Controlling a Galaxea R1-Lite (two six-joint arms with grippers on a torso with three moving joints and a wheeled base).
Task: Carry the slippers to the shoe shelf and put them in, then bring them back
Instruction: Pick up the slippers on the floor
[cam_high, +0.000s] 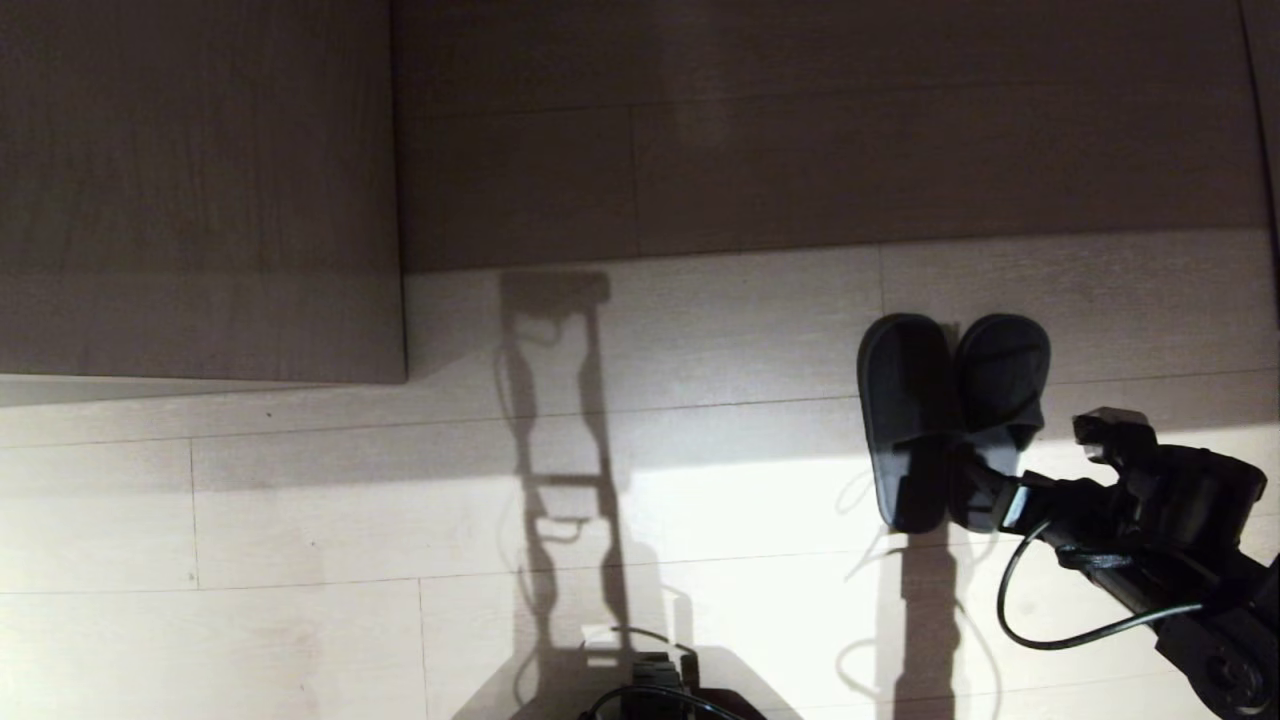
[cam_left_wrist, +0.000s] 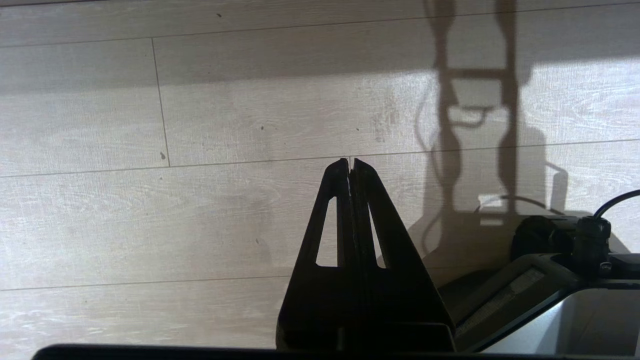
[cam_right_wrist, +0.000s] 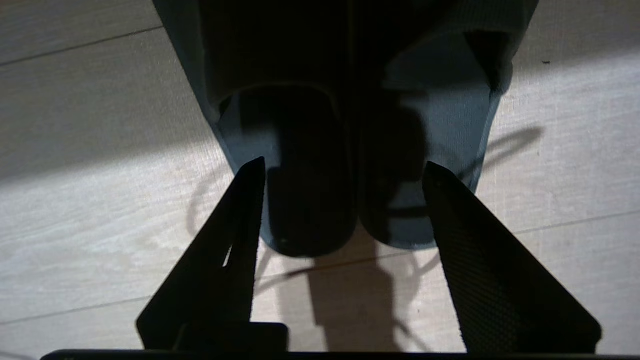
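Dark fabric slippers (cam_right_wrist: 350, 165) lie paired on the floor (cam_high: 300, 520), so sink your open right gripper (cam_right_wrist: 345, 175) around both heels before squeezing.

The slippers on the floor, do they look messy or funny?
Nothing stands out. The slippers lie flat, side by side and touching, heels toward the right gripper, which is open just behind them.

We reach our right gripper (cam_right_wrist: 344, 167) low and forward, fingers (cam_right_wrist: 240, 210) spread; our left gripper (cam_left_wrist: 350, 162) hangs parked, fingers pressed together.
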